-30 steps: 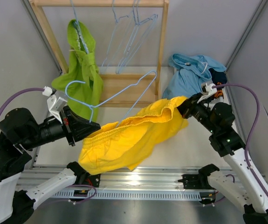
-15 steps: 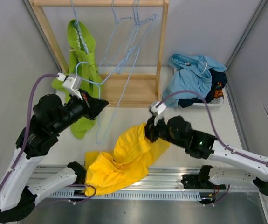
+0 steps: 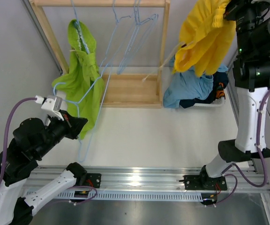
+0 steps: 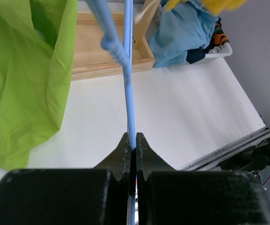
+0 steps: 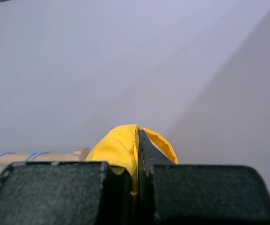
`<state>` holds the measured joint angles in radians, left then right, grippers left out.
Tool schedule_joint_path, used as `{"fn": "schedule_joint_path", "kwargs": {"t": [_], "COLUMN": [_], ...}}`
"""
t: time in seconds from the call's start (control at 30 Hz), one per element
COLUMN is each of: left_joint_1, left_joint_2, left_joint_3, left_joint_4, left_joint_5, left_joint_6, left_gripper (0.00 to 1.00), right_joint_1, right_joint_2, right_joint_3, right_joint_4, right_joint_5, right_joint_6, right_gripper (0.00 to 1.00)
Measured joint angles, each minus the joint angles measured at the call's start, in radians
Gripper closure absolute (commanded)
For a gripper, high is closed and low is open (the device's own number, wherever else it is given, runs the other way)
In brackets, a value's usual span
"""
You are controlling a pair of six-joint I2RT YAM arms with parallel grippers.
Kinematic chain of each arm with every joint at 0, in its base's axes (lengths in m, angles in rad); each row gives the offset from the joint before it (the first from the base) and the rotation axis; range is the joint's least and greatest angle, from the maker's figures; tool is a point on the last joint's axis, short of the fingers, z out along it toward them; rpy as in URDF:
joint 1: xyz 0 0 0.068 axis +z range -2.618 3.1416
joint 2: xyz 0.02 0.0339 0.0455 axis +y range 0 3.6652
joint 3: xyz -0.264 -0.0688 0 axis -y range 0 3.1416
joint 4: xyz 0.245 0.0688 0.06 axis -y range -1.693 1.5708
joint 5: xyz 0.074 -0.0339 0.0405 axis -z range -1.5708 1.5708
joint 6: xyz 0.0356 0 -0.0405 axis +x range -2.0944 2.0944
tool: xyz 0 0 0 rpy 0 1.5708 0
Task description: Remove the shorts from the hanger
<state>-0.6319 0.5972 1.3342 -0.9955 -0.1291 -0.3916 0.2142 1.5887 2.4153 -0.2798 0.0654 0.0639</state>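
Writing: the only mark we see is a small black print low on the lime green fabric shorts (image 4: 27, 79), too small to read.

The wooden clothes rack (image 3: 163, 47) is our landmark, going left to right.

- Left arm: folded low in front of the rack's left end, forearm angled up toward it. The left gripper (image 4: 131, 146) has its jaws pinched tight on the light blue wire hanger (image 4: 129, 103). The wire runs straight up out of the fingertips.
- The lime green shorts hang from a hanger at the left end of the rack's top rail, just behind the held hanger.
- The spare light blue wire hangers (image 3: 131, 40) hang bare from the middle of the rail.
- The yellow fabric shorts (image 3: 203, 35) hang high up, just right of the rack's right post. A white drawstring (image 3: 160, 68) trails from them across the post.
- Right arm: standing nearly vertical to the right of the rack, with the wrist at the top of the overhead view. The right gripper (image 5: 137, 157) has its jaws clamped on a fold of the yellow shorts.
- Right of the rack's base, under the yellow pair, sits a white tray (image 4: 221, 50). It holds the light blue shorts (image 3: 186, 84), the navy shorts (image 4: 196, 55) and the orange-black-white patterned shorts (image 4: 220, 37), all bunched together.
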Motion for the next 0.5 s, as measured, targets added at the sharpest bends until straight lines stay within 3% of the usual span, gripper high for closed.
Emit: {"fn": "schedule_joint_path", "kwargs": {"t": [0.07,0.17,0.43,0.47,0.5], "left_joint_1": [0.000,0.000,-0.001,-0.001,-0.001], "left_joint_2": [0.000,0.001,0.064,0.081,0.100], "left_joint_3": [-0.010,-0.027,-0.046,-0.046,-0.046], "left_joint_4": [-0.011,-0.021,0.002,0.011,0.021], "left_joint_5": [-0.001,-0.006,-0.062,-0.076,-0.090], "left_joint_6": [0.000,0.001,0.010,0.010,0.011], "left_gripper": [1.00,1.00,1.00,1.00,1.00], "right_joint_1": [-0.051,-0.089,-0.098,-0.098,-0.099], "right_joint_2": [0.052,0.053,-0.020,-0.031,-0.045], "right_joint_3": [0.041,-0.101,-0.967,-1.071,-1.167], "right_joint_4": [0.031,0.085,0.292,0.304,0.309], "right_joint_5": [0.003,0.007,-0.014,-0.022,-0.023], "right_joint_6": [-0.010,-0.013,0.039,0.054,0.069], "right_gripper": [1.00,1.00,1.00,0.94,0.78]}}
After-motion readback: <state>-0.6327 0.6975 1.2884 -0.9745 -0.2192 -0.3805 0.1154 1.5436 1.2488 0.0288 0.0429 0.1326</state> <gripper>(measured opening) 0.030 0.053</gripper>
